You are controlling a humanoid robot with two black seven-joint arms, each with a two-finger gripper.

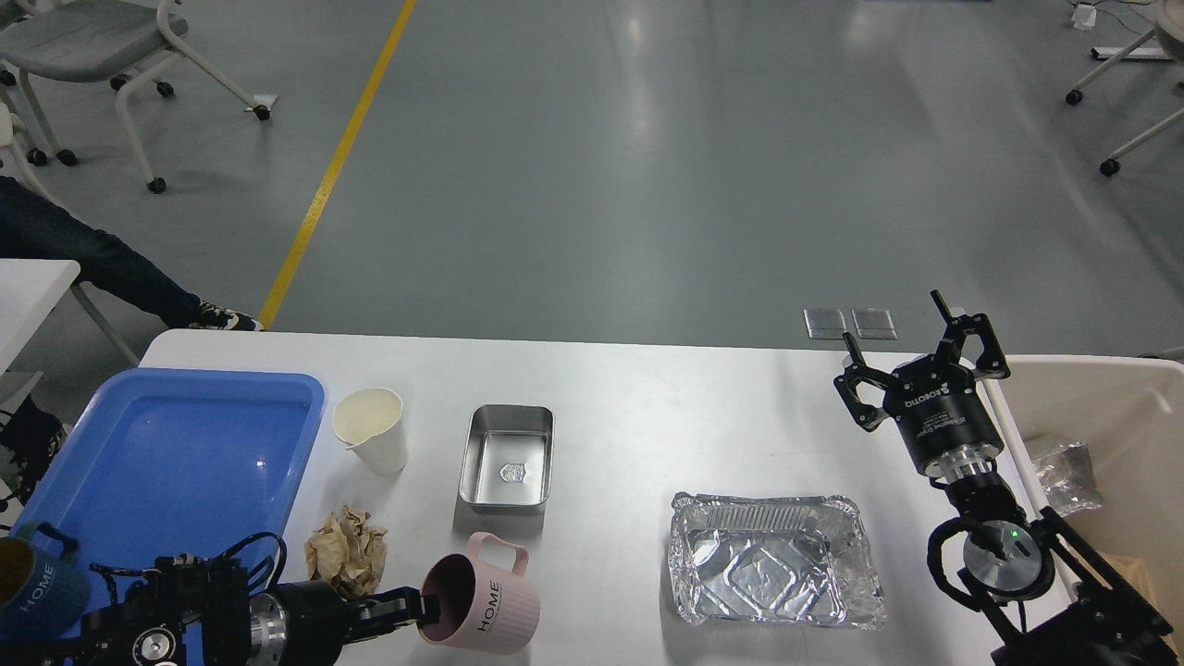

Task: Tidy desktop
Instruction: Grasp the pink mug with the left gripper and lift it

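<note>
left gripper (421,613) pinching rim of tipped pink mug (483,606), likely bound for blue tray (166,444) | crumpled paper (347,553), foil pan (772,572), steel tin (508,458), paper cup (372,428) scattered across desktop (638,407) | right gripper (916,365) spread wide, empty, raised beside beige bin (1101,398)

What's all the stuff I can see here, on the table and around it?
desktop: one, white, fills the lower half of the view
tray: one, blue, left end of desktop
dark mug: one, dark teal, at tray's near left corner
paper cup: one, cream, right of tray
crumpled paper: one, brown, near side of cup
steel container: one, silver, centre
pink mug: one, on its side, near edge
foil tray: one, silver, right of centre
bin: one, beige, right end
chairs: several, grey-white, on the floor
left gripper: one, black, fingers on the pink mug's rim
right gripper: one, black, open, raised beside bin
</note>
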